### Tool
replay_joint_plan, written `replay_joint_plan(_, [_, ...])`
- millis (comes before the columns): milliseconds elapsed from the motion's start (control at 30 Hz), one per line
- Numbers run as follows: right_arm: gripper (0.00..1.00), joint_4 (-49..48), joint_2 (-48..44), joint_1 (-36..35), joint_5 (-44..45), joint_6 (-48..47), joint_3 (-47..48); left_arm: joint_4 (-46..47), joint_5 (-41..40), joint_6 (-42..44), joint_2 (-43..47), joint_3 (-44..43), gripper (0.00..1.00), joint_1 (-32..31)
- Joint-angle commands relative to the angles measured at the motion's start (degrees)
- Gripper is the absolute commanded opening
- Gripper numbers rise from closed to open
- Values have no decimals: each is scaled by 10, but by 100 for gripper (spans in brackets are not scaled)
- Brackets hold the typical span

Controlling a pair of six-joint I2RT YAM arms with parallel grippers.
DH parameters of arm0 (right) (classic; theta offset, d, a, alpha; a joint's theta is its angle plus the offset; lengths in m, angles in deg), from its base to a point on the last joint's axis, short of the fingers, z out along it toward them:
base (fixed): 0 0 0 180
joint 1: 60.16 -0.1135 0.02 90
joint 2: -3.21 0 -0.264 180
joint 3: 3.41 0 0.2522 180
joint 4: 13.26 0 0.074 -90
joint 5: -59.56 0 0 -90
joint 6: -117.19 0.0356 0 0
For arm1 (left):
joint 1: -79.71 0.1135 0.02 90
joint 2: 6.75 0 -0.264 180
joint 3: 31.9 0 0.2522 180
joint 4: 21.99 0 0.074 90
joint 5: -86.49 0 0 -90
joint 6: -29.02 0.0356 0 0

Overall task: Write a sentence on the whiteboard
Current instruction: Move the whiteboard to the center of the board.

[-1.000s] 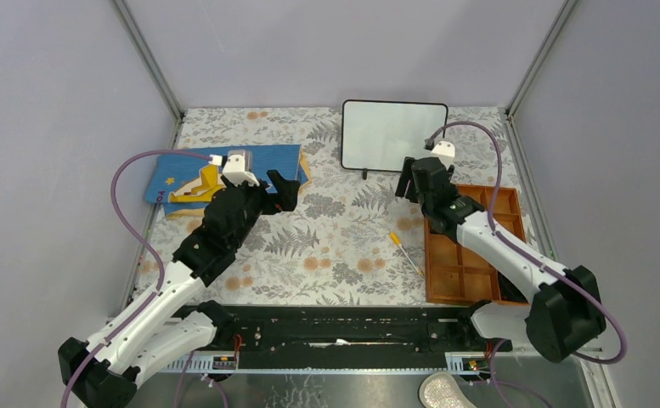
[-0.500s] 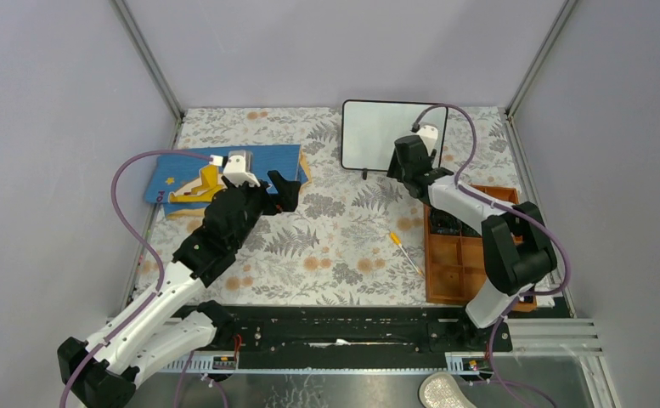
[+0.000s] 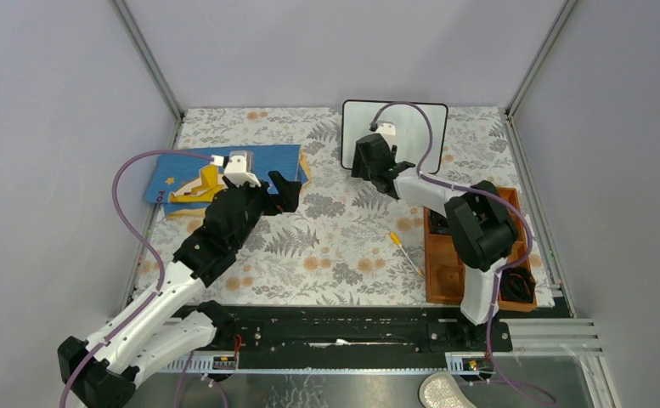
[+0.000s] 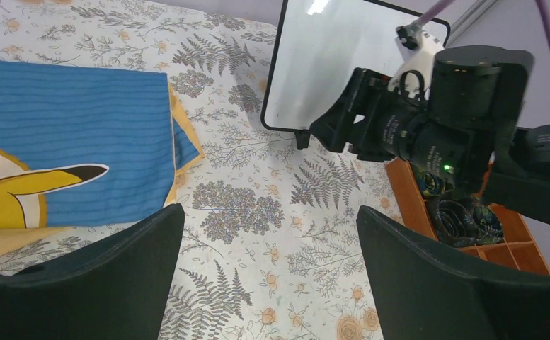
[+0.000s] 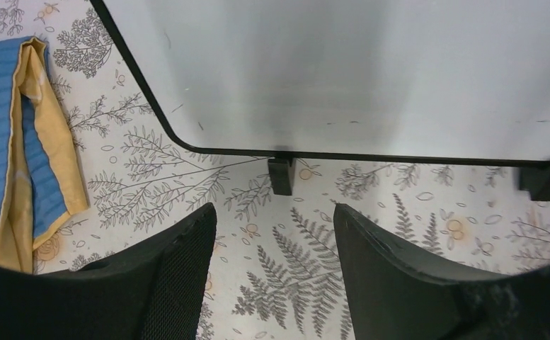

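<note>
Top external view: whiteboard point(image 3: 404, 140) stands on small black feet at the far edge of the table, close to the back wall and right of centre. Its face is glossy white inside a thin black frame with rounded corners.

Right wrist view: board point(image 5: 371, 71) fills the upper frame, with only a few faint specks on it. Its lower edge runs across, and the lower-left corner curves up. One foot point(image 5: 281, 175) sits almost in line with the gap between the fingers; a second foot point(image 5: 544, 180) is at far right. Right gripper point(image 5: 275, 219) hovers just in front of that corner, jaws spread, nothing between them, not touching the frame.

From above, right gripper point(image 3: 367, 161) overlaps the board's lower-left part, and its arm reaches back over the orange tray point(image 3: 445, 272) along the table's right edge. A thin pen point(image 3: 405, 252) lies on the cloth just left of the tray.

Blue mat point(image 3: 224, 166) lies at far left, its right edge near the board's left edge but apart. Left gripper point(image 3: 284, 189) hangs beside the mat, jaws wide, holding nothing. Floral cloth point(image 3: 335, 246) lies bare between the arms.
</note>
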Motion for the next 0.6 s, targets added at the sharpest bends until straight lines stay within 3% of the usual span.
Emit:
replay_joint_plan(0, [69, 9, 35, -14, 20, 16, 58, 25, -5, 2, 1, 3, 99, -3])
replay_joint_plan(567, [55, 53, 117, -17, 69, 21, 118, 28, -4, -1, 2, 5, 99, -7])
